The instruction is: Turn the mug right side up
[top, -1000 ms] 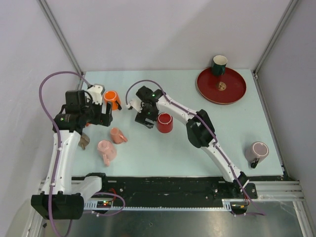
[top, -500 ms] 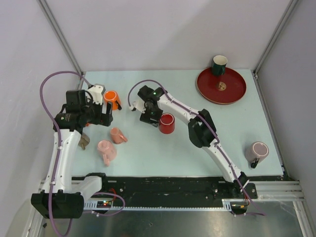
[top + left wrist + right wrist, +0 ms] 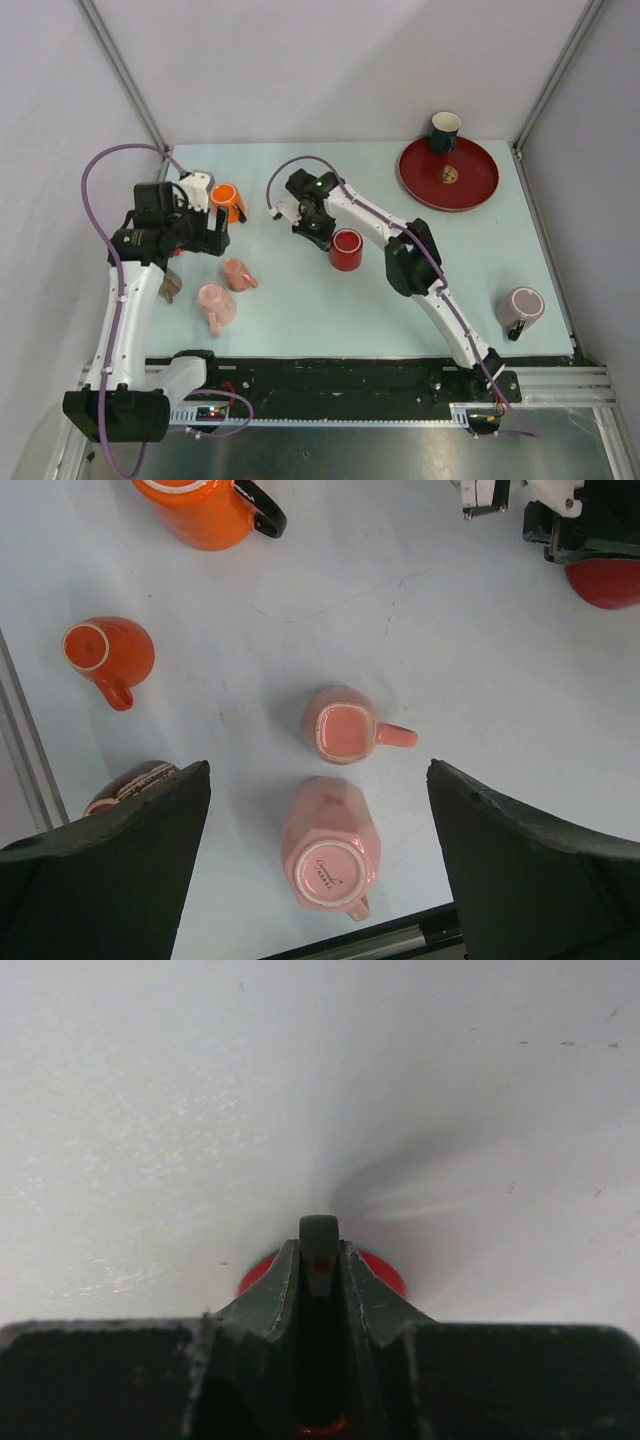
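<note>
A red mug (image 3: 347, 250) stands on the pale table near the middle. My right gripper (image 3: 322, 232) is at its left side. In the right wrist view that gripper (image 3: 319, 1250) has its jaws shut on a thin dark handle, with the red mug (image 3: 385, 1270) showing behind the fingers. I cannot tell which end of the red mug is up. My left gripper (image 3: 215, 232) hangs wide open above two pink mugs. The faceted pink mug (image 3: 330, 855) stands base up, and the smaller pink mug (image 3: 343, 727) sits just beyond it.
An orange mug (image 3: 205, 510) with a black handle lies at the far left, with a small orange cup (image 3: 108, 652) and a brown mug (image 3: 125, 785) nearby. A red plate (image 3: 448, 172) and a green cup (image 3: 444, 130) are at the back right. A mauve mug (image 3: 520, 308) stands near the right front.
The right gripper's jaws have closed on the red mug's handle, and gripper and mug have shifted a little to the right. The left arm has stayed in place.
</note>
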Controlling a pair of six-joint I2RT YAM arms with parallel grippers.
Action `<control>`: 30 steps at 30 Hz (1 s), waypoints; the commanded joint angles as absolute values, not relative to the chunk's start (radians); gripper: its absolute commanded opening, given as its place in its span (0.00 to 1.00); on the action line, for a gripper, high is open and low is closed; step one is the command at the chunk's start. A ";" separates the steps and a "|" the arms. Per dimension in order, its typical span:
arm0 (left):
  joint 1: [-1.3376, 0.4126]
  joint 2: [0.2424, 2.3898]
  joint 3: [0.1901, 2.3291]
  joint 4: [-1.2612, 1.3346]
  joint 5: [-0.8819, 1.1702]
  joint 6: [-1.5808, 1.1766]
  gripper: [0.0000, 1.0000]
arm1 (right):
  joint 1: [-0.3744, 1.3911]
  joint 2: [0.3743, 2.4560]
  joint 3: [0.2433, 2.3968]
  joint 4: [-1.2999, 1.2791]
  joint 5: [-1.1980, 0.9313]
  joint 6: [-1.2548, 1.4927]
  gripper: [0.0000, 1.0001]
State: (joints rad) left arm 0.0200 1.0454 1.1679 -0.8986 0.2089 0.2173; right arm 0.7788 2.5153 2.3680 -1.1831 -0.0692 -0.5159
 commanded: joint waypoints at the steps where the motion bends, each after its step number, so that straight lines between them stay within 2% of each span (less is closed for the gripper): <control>1: 0.026 1.033 1.215 -0.889 0.271 0.209 0.92 | 0.757 2.333 2.431 -1.128 -0.139 -0.436 0.00; 6: 0.026 0.991 1.256 -0.915 0.396 0.284 0.91 | 0.717 2.059 2.261 -0.871 -0.209 -0.311 0.00; 9: 0.026 0.934 1.260 -0.917 0.548 0.360 0.92 | 0.691 1.903 2.110 -0.658 -0.287 -0.195 0.00; 14: 0.015 0.903 1.316 -0.913 0.853 0.470 0.94 | 0.693 1.671 1.889 -0.253 -0.338 -0.011 0.00; 17: -0.034 0.942 1.385 -0.847 0.935 0.426 0.96 | 0.715 1.548 1.755 0.048 -0.329 0.119 0.00; 25: -0.152 0.971 1.436 -0.442 0.934 0.114 0.99 | 0.802 1.479 1.672 0.346 -0.281 0.256 0.00; 30: -0.159 0.974 1.433 -0.394 0.963 0.079 0.98 | 0.830 1.489 1.700 0.373 -0.302 0.268 0.00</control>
State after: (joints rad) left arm -0.1509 0.9821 1.4010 -0.5243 0.9104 0.1699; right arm 0.8146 1.5055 1.6550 0.1722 -0.3019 0.2234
